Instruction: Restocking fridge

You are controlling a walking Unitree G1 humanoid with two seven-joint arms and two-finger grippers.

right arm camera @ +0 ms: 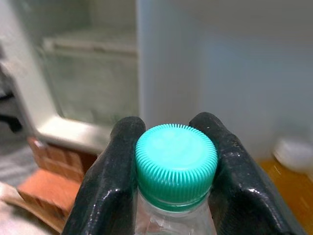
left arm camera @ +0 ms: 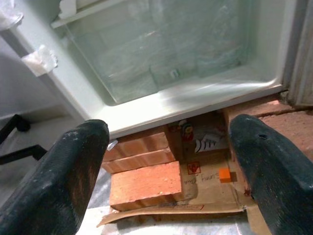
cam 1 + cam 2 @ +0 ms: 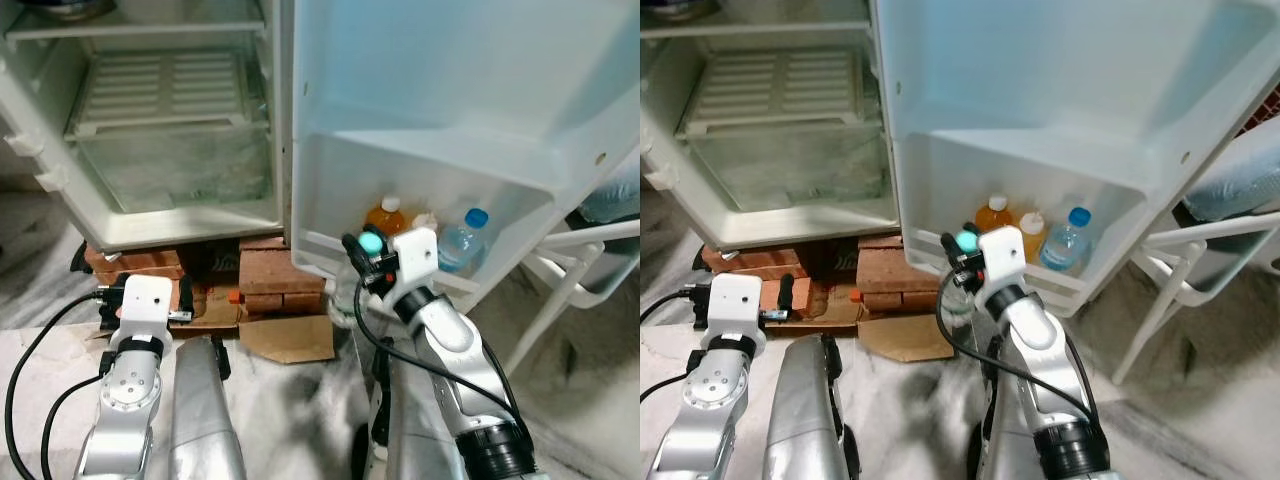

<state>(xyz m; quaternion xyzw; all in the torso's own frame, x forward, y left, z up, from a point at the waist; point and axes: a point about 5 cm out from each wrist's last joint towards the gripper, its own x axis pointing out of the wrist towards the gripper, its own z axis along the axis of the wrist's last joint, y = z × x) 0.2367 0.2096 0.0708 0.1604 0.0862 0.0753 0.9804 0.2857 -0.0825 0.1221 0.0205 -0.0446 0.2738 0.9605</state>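
**Right tool pinches a teal-capped bottle at the fridge door bin**

The right tool (image 1: 173, 169) is raised in front of the open white fridge door (image 3: 440, 90), its silver forearm angled up and forward from the robot's body. Its two black fingers (image 1: 110, 181) are pressed against either side of the neck of a clear plastic bottle with a ribbed teal screw cap (image 1: 176, 164); the cap sits upright between the fingertips. Just beyond this tool lies the door's lower white bin (image 3: 330, 175). Standing in that bin, past the held bottle, are an orange juice bottle with a white cap (image 3: 387, 215), a second pale-capped bottle (image 3: 1030, 232) and a clear water bottle with a blue cap (image 3: 463, 240).

The left tool (image 2: 168, 169) is held low and forward, wrist level, with its black fingers spread wide and nothing between them. Ahead of it are red bricks (image 2: 146, 183) and flattened brown cardboard (image 2: 205, 191) on the floor under the fridge's white body (image 3: 180, 225). Above those is the fridge's clear crisper drawer (image 2: 161, 54).
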